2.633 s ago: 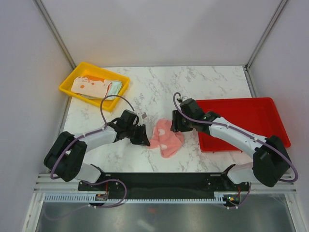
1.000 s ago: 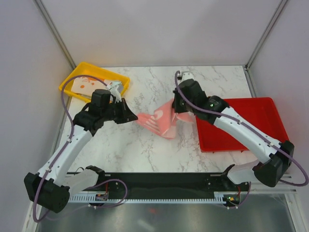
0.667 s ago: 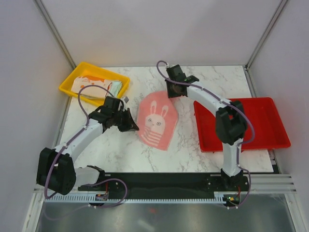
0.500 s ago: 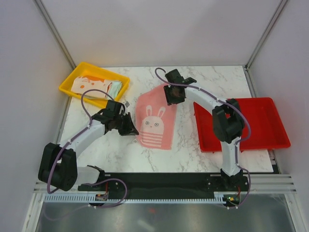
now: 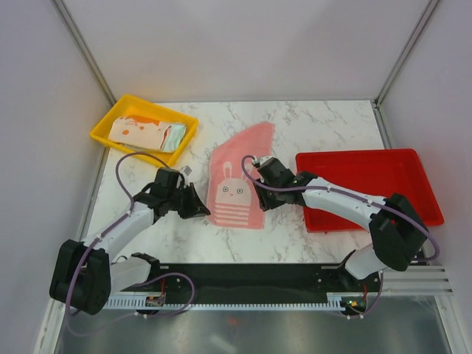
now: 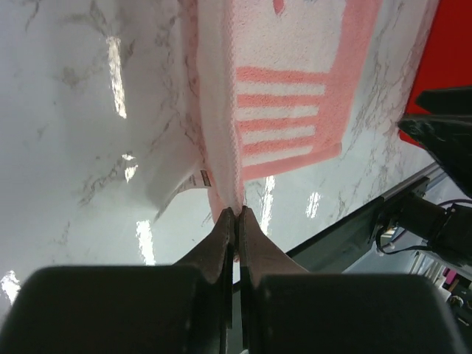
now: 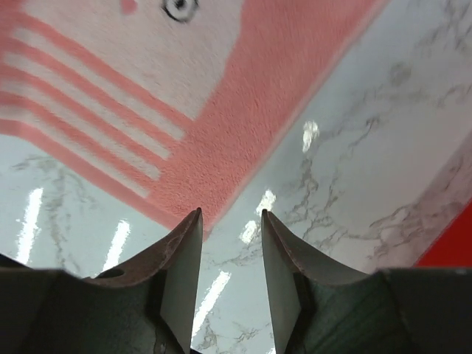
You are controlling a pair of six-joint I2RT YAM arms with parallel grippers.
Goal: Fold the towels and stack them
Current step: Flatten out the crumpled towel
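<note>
Across the middle of the overhead view runs the marble desk (image 5: 310, 125), with the red tray (image 5: 387, 173) at its right side holding no cloth that I can see. The pink towel (image 5: 240, 177) lies opened out at the centre, rabbit face up and striped end toward the bottom of the frame; it looks laid out flat for a first fold. The yellow tray (image 5: 163, 108) at upper left holds a folded cream-and-orange towel (image 5: 136, 131) with a mint one (image 5: 175, 135) beside it, so that is probably where the stack goes. The left pincer (image 6: 236, 212) is clamped shut on the pink towel's lower left corner, lifting that edge into a slight ridge, likely to keep the cloth anchored and taut. The right pincer (image 7: 231, 221) stands with its jaws apart and empty, low over bare marble just beside the lower right corner, seemingly lined up to take that corner.
</note>
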